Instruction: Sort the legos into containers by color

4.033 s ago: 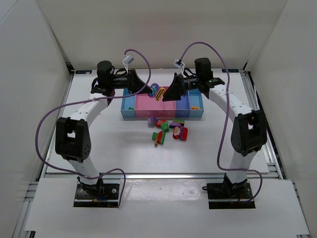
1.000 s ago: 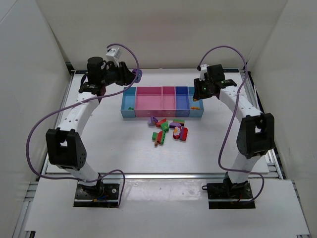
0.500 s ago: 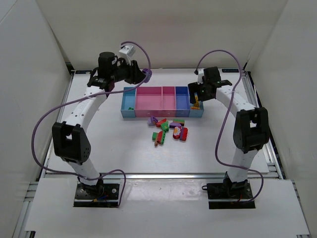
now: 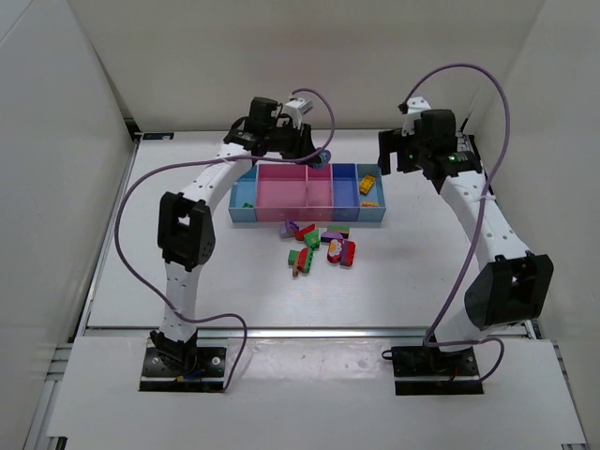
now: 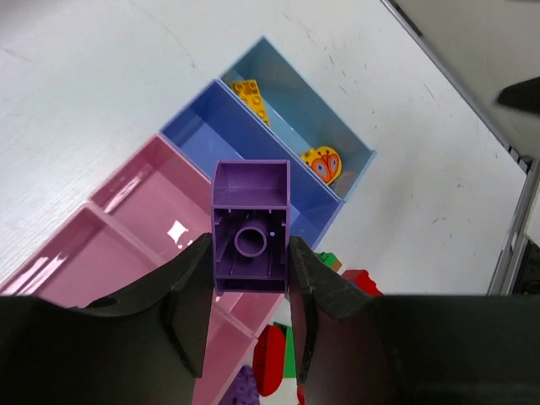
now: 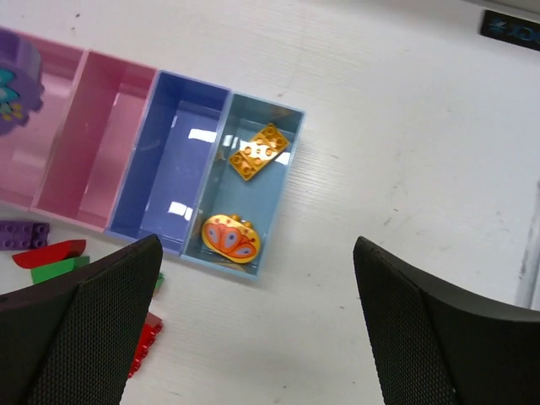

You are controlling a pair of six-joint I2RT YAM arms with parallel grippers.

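With our left fingers (image 5: 190, 295) clamped on the purple brick (image 5: 251, 239), right fingers (image 6: 84, 329) apart, we should centre it over the dark-blue bin (image 5: 207, 135) before releasing.

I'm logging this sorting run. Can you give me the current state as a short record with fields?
left gripper: shut on purple brick, held above the bin row
right gripper: open, holding nothing, above the right-end bin
right-end bin: yellow plate, orange rounded piece
left-end bin: one green brick
loose pile: on the table, in front of the bin row
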